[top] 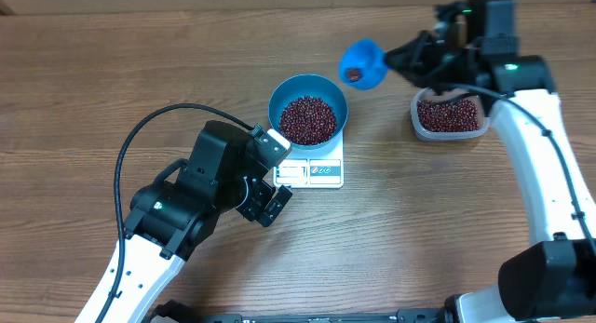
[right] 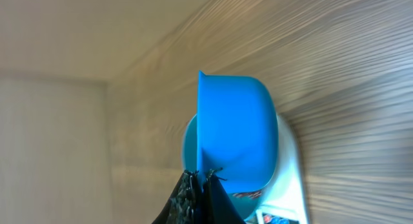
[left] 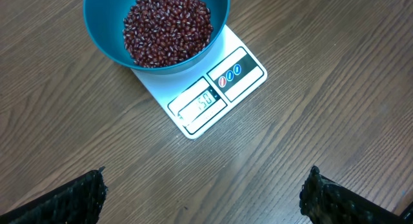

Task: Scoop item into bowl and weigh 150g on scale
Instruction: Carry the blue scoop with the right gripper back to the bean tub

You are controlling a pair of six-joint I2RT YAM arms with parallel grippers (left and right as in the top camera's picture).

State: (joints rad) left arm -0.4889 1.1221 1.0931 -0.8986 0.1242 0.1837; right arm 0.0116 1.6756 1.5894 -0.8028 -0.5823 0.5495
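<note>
- Brown wood-grain table is filling the overhead view. The teal bowl is sitting on the white scale, and the beans are heaping up inside it.
- The right gripper is pinching the handle of a blue scoop, holding it in the air between the bowl and the clear tub. A few beans are lying in the scoop's cup.
- The left gripper is spreading wide and empty, well above the scale's front edge.
- Looking from the left wrist, both fingers are standing far apart at the bottom corners with only bare table between them. The scale's display is showing digits that seem to read at the target, though they are small.
- Looking from the right wrist, the scoop is filling the blurred centre, with dark fingertips clamping its handle from below and the bowl's rim peeking out behind it.
- Judging from this, the weighing is looking close to done, so the risk is overshooting: if the scoop is tipping while passing near the bowl, its leftover beans could be dropping in or scattering onto the table.
- The open left gripper is sitting too high to nudge the scale or upset the reading.
</note>
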